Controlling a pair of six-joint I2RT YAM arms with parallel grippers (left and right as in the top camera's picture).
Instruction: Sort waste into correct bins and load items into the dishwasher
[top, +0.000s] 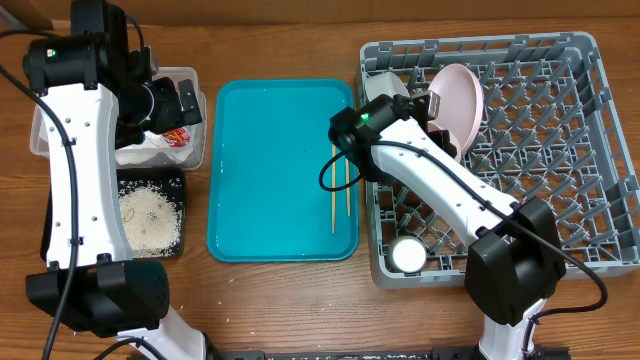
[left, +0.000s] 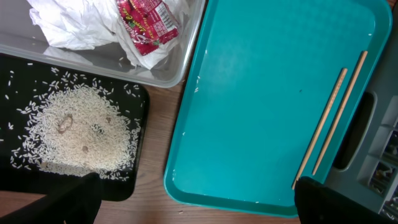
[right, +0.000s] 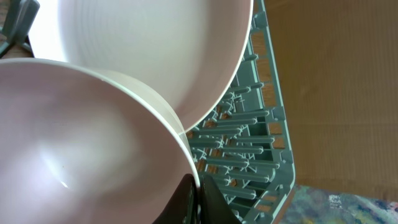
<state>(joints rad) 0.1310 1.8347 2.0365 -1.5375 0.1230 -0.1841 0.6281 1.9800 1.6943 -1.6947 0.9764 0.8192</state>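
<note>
Your right end effector (right: 194, 202) clamps the bowl (right: 81, 143) by its rim | bowl in dish rack (top: 560, 130), far-left corner | your left end effector (left: 196, 190): apart

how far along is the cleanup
Done: the napkin and wrapper sit in the clear tub, the rice is in the black tray, and a cup is in the rack. In hand: the right claw pinches a bowl at the rack. Left: two chopsticks on the teal tray.
</note>
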